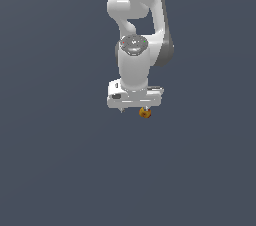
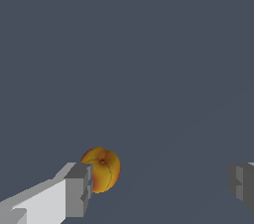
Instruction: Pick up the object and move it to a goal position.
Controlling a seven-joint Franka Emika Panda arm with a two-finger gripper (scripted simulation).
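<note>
The object (image 2: 101,169) is a small glossy orange-yellow lump with red-brown patches; in the wrist view it lies on the flat dark grey ground (image 2: 149,59). My gripper (image 2: 161,187) is open, with its fingers far apart. One grey fingertip (image 2: 78,191) is right beside the object and covers a little of its edge, while the other fingertip (image 2: 242,183) is far from it. In the exterior view the object (image 1: 145,113) shows just below the white hand, under the side toward the exterior view's right. There the gripper (image 1: 134,109) hangs pointing down. I cannot tell whether finger and object touch.
The white arm (image 1: 142,30) rises behind the hand in the exterior view. The plain dark grey ground (image 1: 60,160) fills the remainder of both views. No goal marker shows.
</note>
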